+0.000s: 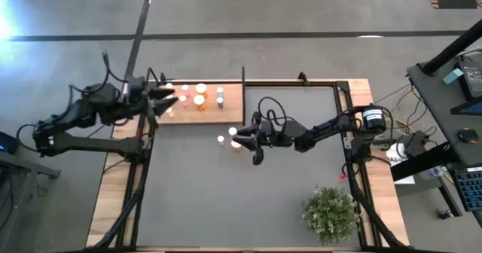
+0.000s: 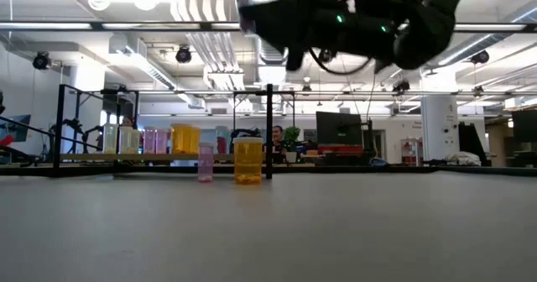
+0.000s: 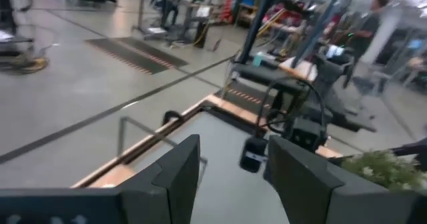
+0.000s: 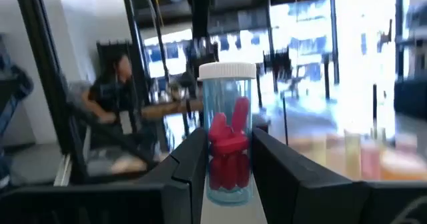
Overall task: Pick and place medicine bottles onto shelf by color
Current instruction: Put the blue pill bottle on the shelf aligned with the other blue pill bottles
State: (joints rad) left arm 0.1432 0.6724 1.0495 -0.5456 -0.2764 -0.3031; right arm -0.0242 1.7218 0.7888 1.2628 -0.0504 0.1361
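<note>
The shelf lies along the table's far edge, and several medicine bottles stand on its left half. A pink bottle and an orange bottle stand upright on the tabletop in front of the shelf. My right gripper hovers just right of them, shut on a clear bottle that has a white cap and red pills inside. At the shelf's left end, my left gripper is raised and open, its fingers apart with nothing between them. My right gripper pinches the lower body of the red-pill bottle between its two fingers, one on either side. The fingers reach in roughly level from the table's right. The bottle stands upright in the hold, its white cap above the fingers.
A bushy green plant stands at the near right corner. A thin black frame with an upright post runs along the far edge behind the shelf. The dark tabletop is bare across the middle and near left.
</note>
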